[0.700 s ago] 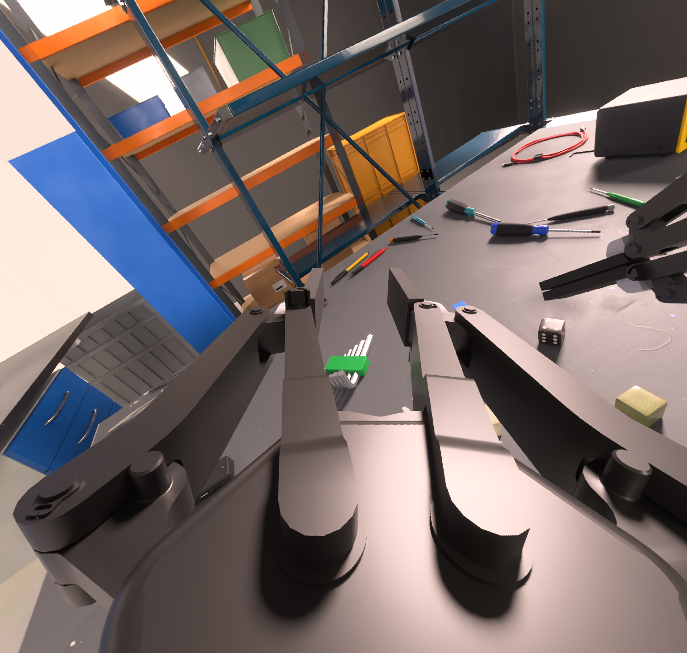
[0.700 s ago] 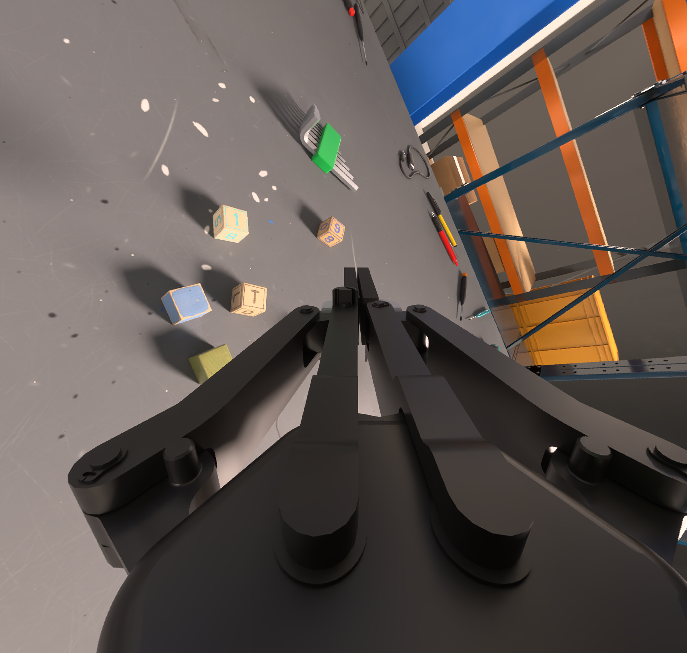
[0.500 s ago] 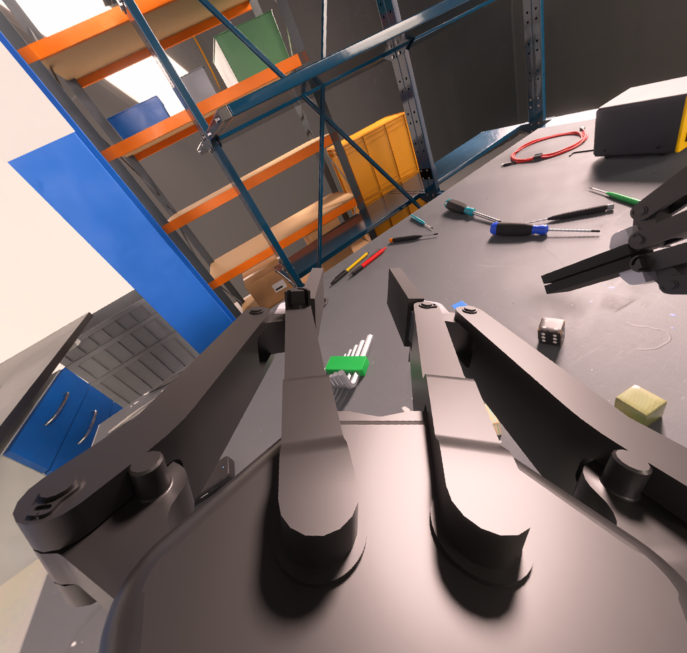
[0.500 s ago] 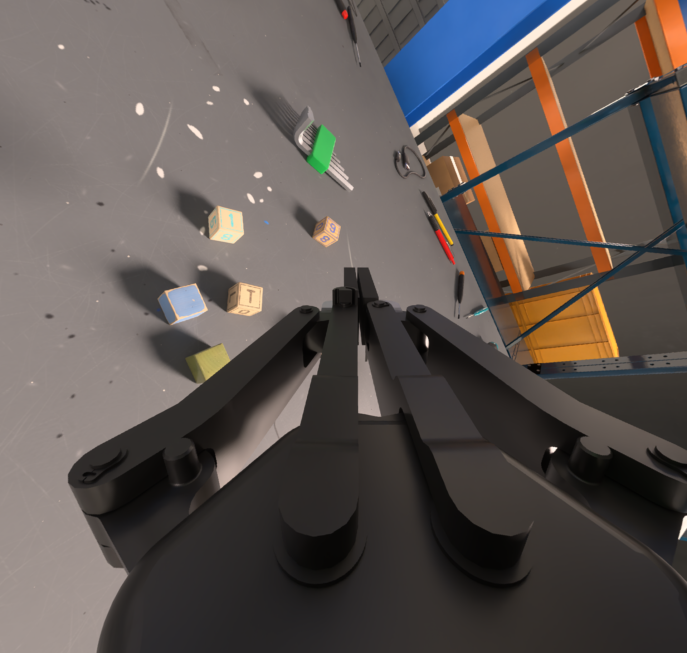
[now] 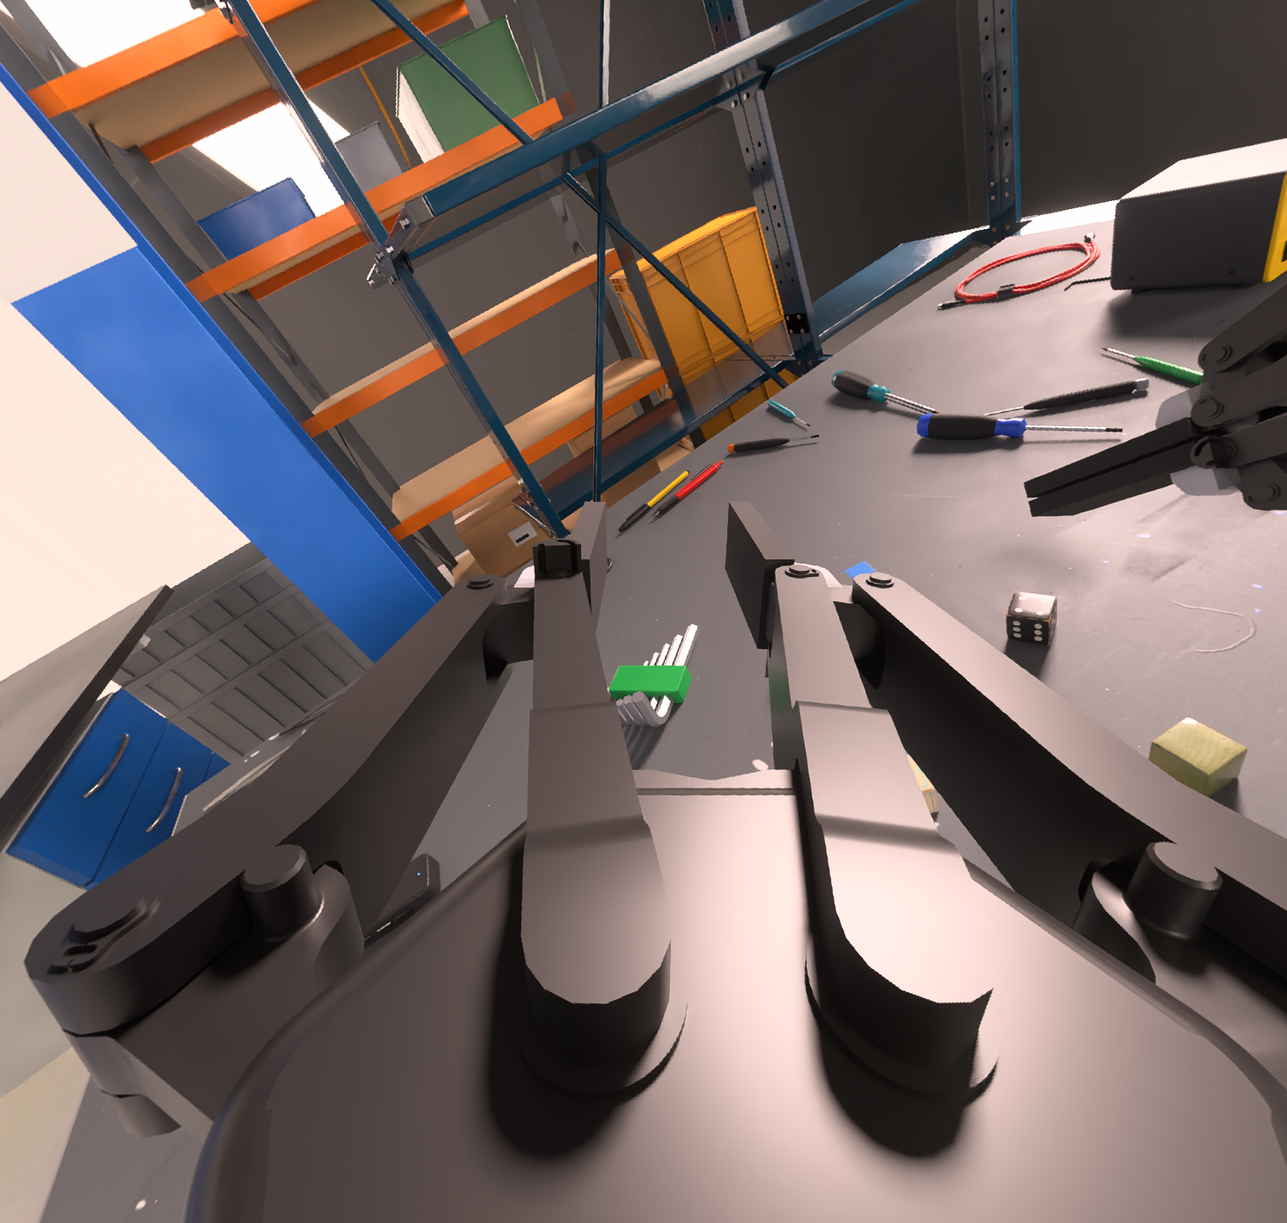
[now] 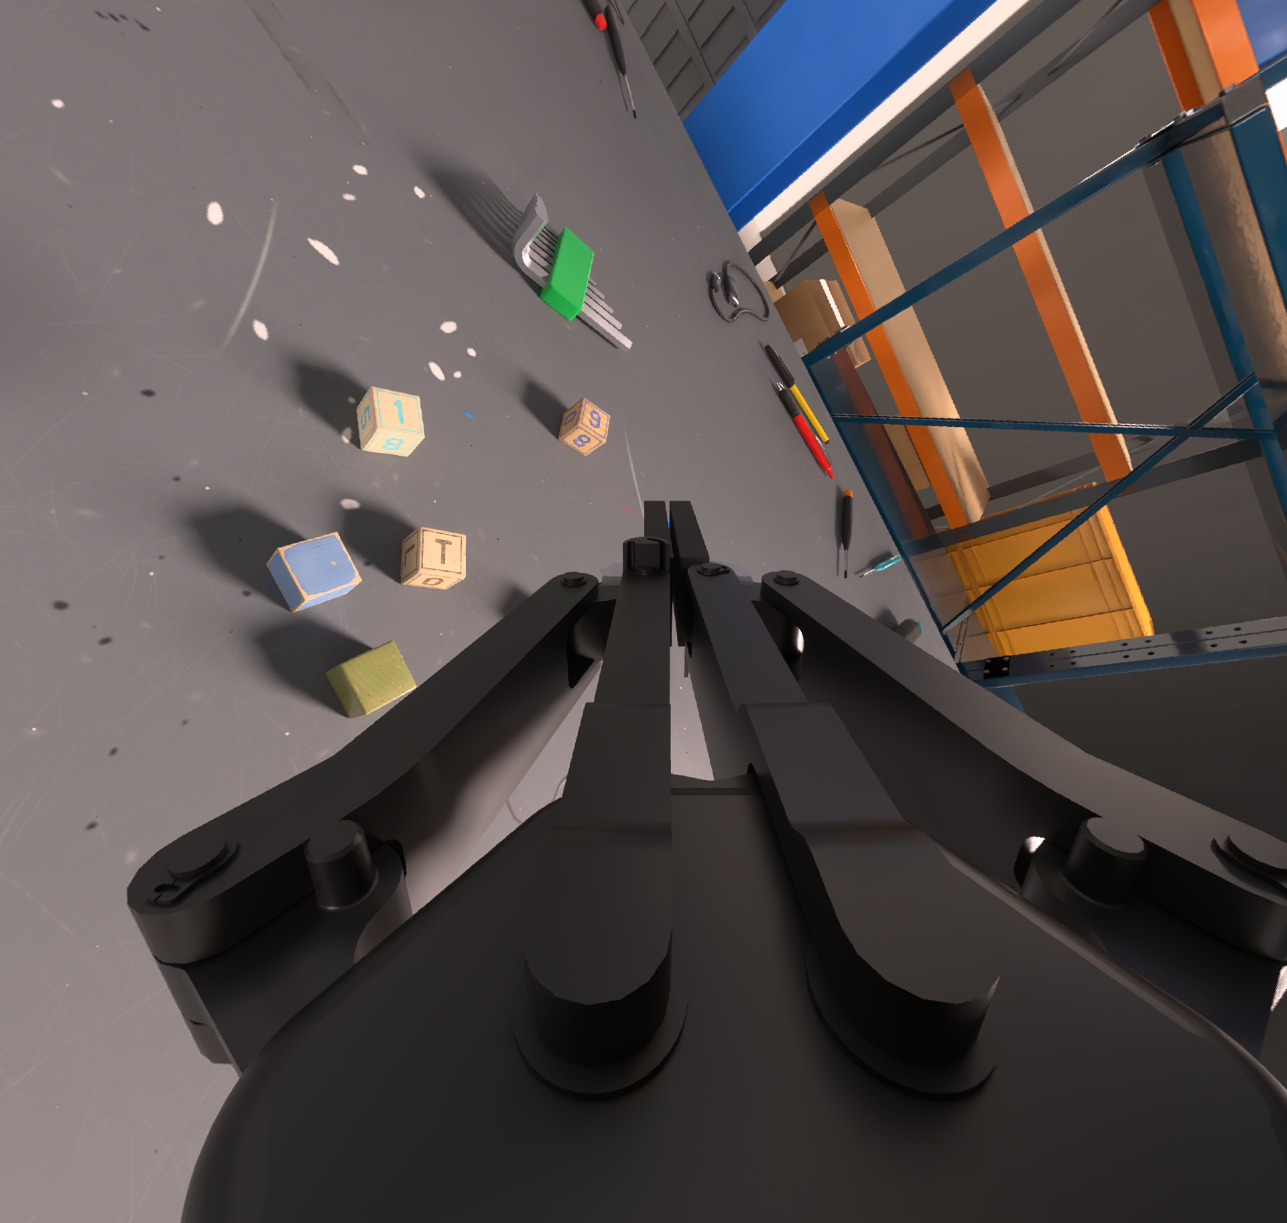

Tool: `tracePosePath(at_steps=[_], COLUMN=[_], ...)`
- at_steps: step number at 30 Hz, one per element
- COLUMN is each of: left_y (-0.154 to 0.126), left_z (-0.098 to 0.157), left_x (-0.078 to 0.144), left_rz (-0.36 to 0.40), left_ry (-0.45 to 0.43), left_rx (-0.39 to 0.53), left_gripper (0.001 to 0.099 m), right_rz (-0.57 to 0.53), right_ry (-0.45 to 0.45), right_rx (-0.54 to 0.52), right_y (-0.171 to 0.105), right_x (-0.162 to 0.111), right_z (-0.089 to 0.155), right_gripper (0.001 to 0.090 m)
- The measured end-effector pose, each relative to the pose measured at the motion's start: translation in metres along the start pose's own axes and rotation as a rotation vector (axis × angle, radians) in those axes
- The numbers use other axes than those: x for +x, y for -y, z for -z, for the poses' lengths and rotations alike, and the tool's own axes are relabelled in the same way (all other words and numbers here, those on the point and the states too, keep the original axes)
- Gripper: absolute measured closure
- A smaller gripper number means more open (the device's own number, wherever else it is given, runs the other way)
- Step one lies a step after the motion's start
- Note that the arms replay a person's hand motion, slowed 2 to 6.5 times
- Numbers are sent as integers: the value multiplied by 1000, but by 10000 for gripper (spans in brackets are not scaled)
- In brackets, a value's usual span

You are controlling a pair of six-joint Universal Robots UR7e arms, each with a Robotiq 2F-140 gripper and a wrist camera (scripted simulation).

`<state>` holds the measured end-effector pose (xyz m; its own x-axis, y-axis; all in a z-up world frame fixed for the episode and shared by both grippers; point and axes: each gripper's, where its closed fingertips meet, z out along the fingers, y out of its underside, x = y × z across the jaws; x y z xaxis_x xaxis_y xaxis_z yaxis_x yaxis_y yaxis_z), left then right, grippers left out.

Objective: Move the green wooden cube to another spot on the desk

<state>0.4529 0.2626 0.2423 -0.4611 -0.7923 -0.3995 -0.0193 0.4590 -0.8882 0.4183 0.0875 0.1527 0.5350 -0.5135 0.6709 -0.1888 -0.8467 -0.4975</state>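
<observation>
The green wooden cube [image 6: 372, 678] lies on the dark grey desk [image 6: 174, 354], to the lower left of my right gripper [image 6: 668, 518]. That gripper is shut and empty, and hangs above the desk apart from the cube. In the left wrist view the cube [image 5: 1198, 765] sits at the right, beyond my left gripper's right linkage. My left gripper [image 5: 670, 541] is open and empty, pointing over the desk toward the shelving. The shut right gripper [image 5: 1044, 490] also shows there at the far right, above the desk.
Near the cube lie a blue cube [image 6: 315, 571], a lettered cube [image 6: 433, 557] and two numbered cubes [image 6: 390, 420]. A green-holdered hex key set [image 6: 567, 274], a black die [image 5: 1032, 619], screwdrivers [image 5: 975, 427], a red cable [image 5: 1024, 277] and a black box [image 5: 1198, 229] lie around. Shelving [image 5: 599, 215] stands past the desk edge.
The right gripper, still shut, has drifted up and to the right in the left wrist view. Desk objects slid slightly left in its own view. The left gripper has not moved.
</observation>
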Motion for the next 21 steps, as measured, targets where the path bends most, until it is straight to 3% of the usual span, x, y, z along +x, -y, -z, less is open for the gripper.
tracePosePath(at_steps=[21], left_y=[-1], left_z=[-1], left_x=[1], left_rz=[-3], left_ry=[-6], left_rx=[-7], left_gripper=[535], right_rz=[-75], right_ry=[1], right_rx=[-10], right_y=[-7], right_x=[9], right_z=[0], right_gripper=[888])
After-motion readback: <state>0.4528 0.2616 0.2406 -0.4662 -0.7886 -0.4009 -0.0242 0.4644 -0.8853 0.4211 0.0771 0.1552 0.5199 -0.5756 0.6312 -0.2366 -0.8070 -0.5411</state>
